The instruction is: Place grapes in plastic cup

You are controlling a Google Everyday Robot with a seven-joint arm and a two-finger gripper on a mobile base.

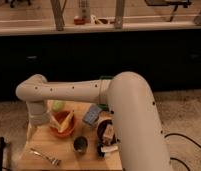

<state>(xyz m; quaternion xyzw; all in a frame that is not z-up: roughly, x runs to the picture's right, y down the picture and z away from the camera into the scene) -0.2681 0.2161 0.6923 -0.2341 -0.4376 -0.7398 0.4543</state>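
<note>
The light-green plastic cup [58, 105] stands at the back left of the wooden table [41, 145], just behind the orange bowl [61, 127]. My white arm reaches across from the right, bends at the left and comes down to the gripper [39, 120] at the table's left edge. The gripper is beside the bowl and a little left of and below the cup. The grapes do not show plainly; I cannot tell where they are.
The orange bowl holds a yellow piece [68, 120]. A dark grey cup [80, 144] stands in front of it and a fork [44, 157] lies at the front left. A blue-grey packet [91, 115], a dark object [104, 130] and a white item [108, 149] lie by my arm.
</note>
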